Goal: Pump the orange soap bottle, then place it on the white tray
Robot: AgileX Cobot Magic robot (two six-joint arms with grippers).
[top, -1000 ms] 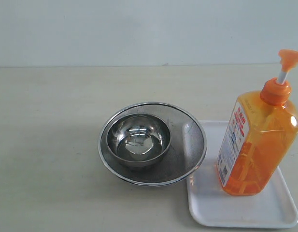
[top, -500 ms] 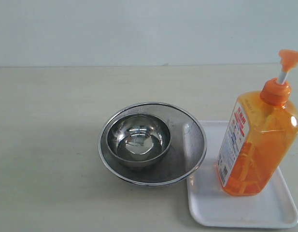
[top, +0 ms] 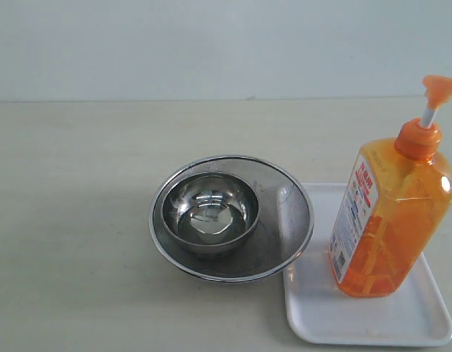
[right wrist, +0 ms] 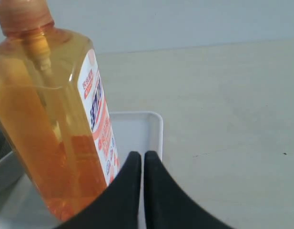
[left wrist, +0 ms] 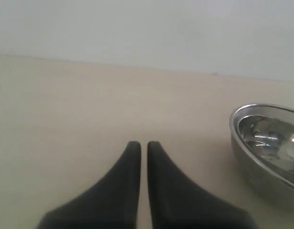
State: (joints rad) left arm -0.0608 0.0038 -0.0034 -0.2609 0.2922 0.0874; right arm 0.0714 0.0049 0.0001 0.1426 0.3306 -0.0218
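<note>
Obs: bottle [top: 390, 220] stands upright on tray [top: 372, 323], long axis vertical. Right fingers [right wrist: 132, 167] pressed together, empty, just beside its label. Left fingers [left wrist: 131, 155] likewise, well apart. Right arm nearer.

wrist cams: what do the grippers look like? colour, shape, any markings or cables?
Both look alike. The left gripper and the right gripper each have two matte black jaws, broad at the base and curving in to slim rounded tips. No markings, cables or sleeves show on either. The arms themselves are out of every view, the exterior one included.
</note>
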